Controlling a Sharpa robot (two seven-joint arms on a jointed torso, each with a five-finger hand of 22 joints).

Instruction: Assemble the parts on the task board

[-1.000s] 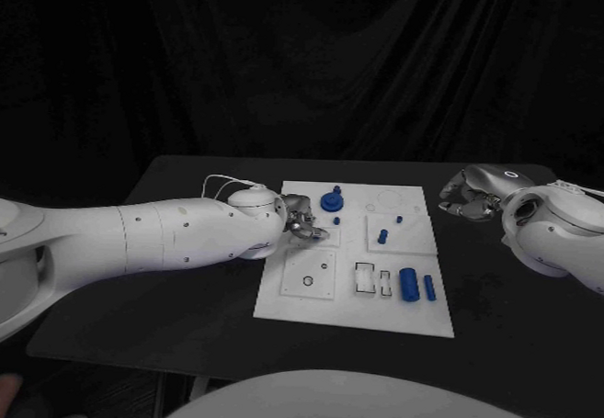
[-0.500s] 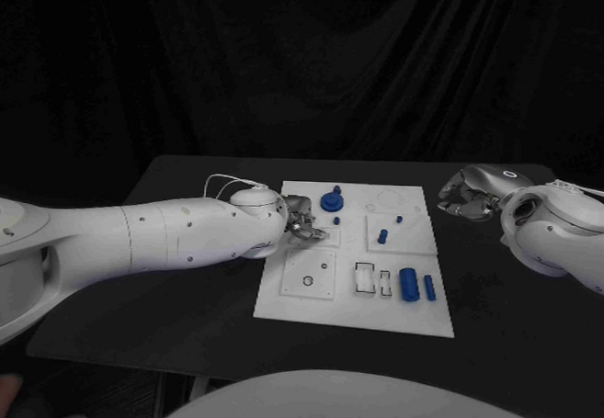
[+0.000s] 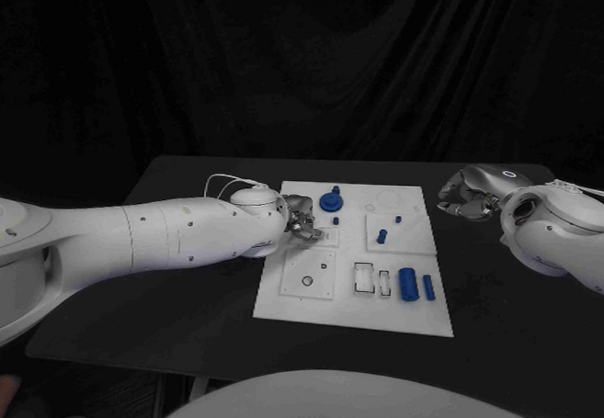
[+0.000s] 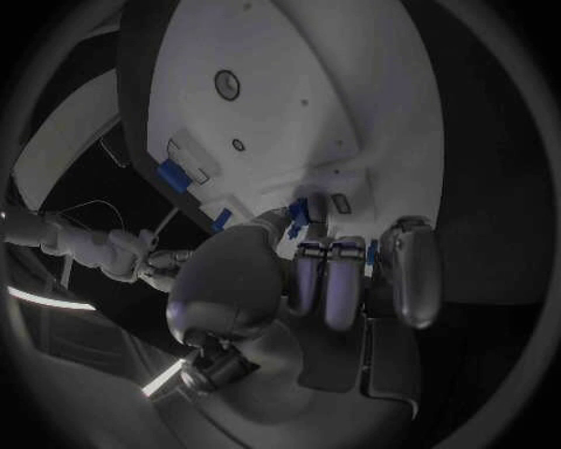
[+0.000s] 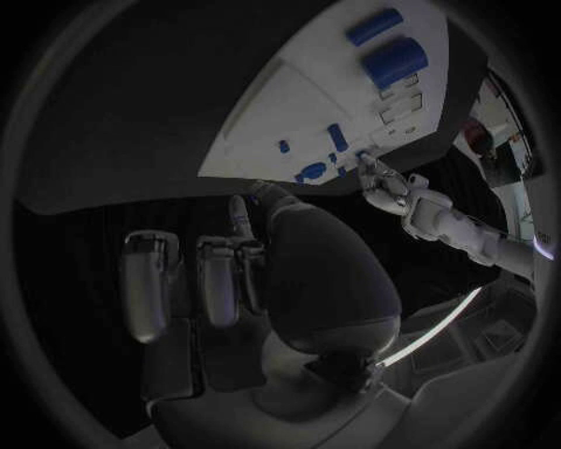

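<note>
Silver left hand [image 3: 301, 225]: over the far-left part of the board [image 3: 358, 312], beside the round part [image 3: 332, 201]. Its fingers are curled in. The left wrist view shows slivers of blue among them, but I cannot tell whether it has hold of a part or the blue lies on the board behind.
Right hand [image 3: 464, 196]: off the board, above the surface [image 3: 193, 297] near the board's far right corner. Its fingers are curled too, and whether anything is in them cannot be told.
Board: white plate in the middle of the surface, with squares and slots marked on it.
Parts: the round part with a peg on top stands at the far edge. A short peg [image 3: 382, 236] stands in the right-hand square, with a small stud [image 3: 398, 218] beyond it. A thick cylinder [image 3: 408, 283] and a thin rod [image 3: 430, 287] lie side by side at the near right.
Change: almost none over the last second. Both hands sit where they were and no part has shifted.
Meaning: probably a pause or a slow fine adjustment at the left hand. The cylinder and rod look unplaced, so much of the assembly seems left to do.
</note>
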